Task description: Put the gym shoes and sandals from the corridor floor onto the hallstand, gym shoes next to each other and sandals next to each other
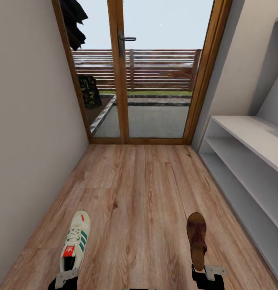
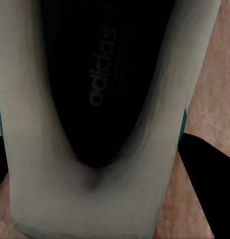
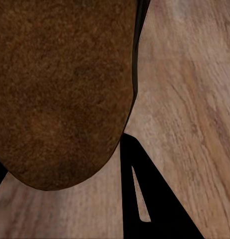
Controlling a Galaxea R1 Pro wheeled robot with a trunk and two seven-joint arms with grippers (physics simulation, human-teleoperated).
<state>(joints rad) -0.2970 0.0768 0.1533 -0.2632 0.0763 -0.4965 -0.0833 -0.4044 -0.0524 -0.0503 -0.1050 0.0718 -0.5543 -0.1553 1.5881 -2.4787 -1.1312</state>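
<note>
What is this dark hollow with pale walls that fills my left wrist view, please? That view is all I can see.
Observer: It is the inside of a gym shoe. In the head view it is a cream sneaker with green stripes, its heel at the left gripper.
Operator: Thank you. Is the other arm carrying anything?
Observer: A brown sandal sits at the right gripper, toe pointing towards the glass door.
Operator: Where is the rack from here?
Observer: The hallstand stands along the right wall, and the tiers in view are bare.
Operator: Are both grips firm?
Observer: I cannot tell; the fingertips are hidden by the shoes.
</note>
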